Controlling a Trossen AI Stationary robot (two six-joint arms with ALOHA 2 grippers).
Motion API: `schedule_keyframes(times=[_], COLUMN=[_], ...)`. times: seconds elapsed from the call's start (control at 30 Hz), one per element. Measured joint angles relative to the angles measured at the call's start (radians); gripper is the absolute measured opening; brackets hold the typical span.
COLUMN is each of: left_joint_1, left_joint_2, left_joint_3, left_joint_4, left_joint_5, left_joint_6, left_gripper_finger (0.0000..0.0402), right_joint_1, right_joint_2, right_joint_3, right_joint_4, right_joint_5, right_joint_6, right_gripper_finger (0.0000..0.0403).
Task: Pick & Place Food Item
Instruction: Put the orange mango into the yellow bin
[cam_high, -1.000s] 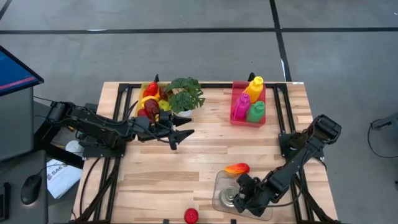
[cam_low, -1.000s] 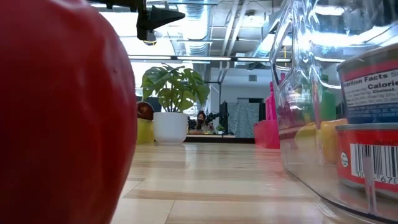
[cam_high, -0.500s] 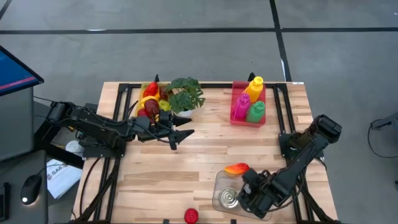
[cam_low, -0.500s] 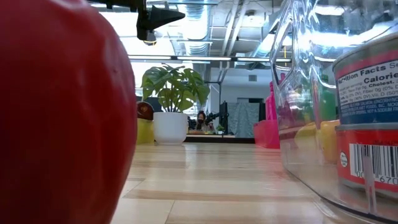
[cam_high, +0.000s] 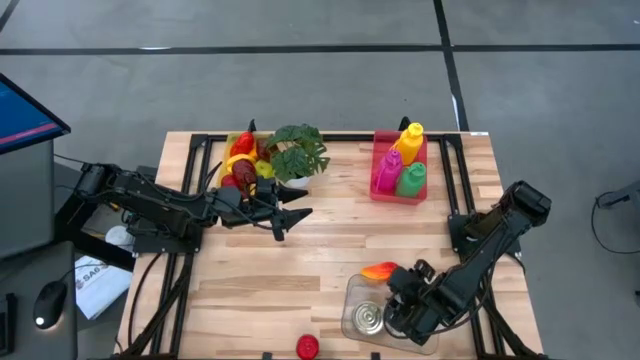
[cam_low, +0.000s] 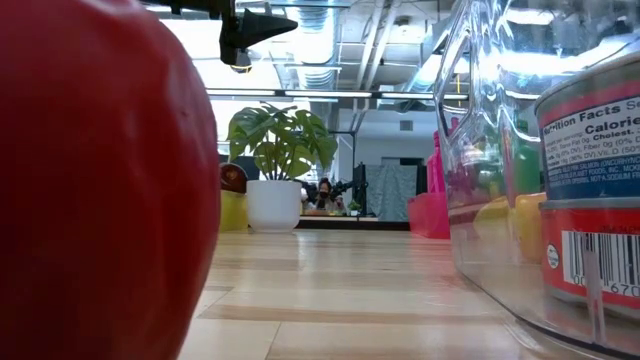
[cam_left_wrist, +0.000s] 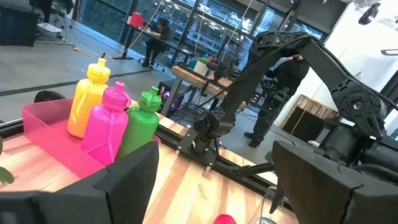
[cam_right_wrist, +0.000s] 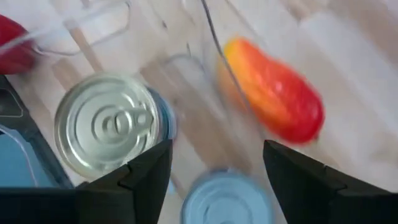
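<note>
- Overhead: right gripper (cam_high: 398, 312) poised above clear tray (cam_high: 352, 290) at near table edge, fingers parted, holding nothing.
- Directly below, inside tray: silver-topped can (cam_high: 368, 318), upright; possibly a second can alongside, blurred in wrist view.
- Just beyond tray's far rim: orange-red mango-like fruit (cam_high: 381, 271), long axis across table.
- Far off: left gripper (cam_high: 290, 217), open and empty, near potted plant (cam_high: 297, 150).
- Pink bin (cam_high: 383, 191) with three bottles at far edge.

A large red rounded object (cam_low: 95, 190) fills the left of the frame, very close to the lens. At right, a labelled can (cam_low: 592, 190) stands inside a clear container (cam_low: 480, 180). A potted plant (cam_low: 272, 165) sits mid-frame on the wooden table (cam_low: 340, 290), with a dark gripper (cam_low: 250, 30) at upper left.
</note>
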Motion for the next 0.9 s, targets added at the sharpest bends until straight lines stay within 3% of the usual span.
schedule_keyframes(times=[0.33, 0.63, 0.9], left_joint_1=[0.000, 0.000, 0.000], left_joint_2=[0.000, 0.000, 0.000], left_joint_3=[0.000, 0.000, 0.000], left_joint_4=[0.001, 0.001, 0.001], left_joint_5=[0.000, 0.000, 0.000], left_joint_6=[0.000, 0.000, 0.000], left_gripper_finger=[0.0305, 0.0305, 0.0305], right_joint_1=[-0.034, -0.080, -0.113], right_joint_2=[-0.013, -0.013, -0.013], right_joint_3=[0.000, 0.000, 0.000], right_joint_4=[0.006, 0.005, 0.008], right_joint_5=[0.112, 0.232, 0.237], right_joint_6=[-0.282, -0.428, -0.474], right_gripper_finger=[0.0206, 0.0165, 0.0136])
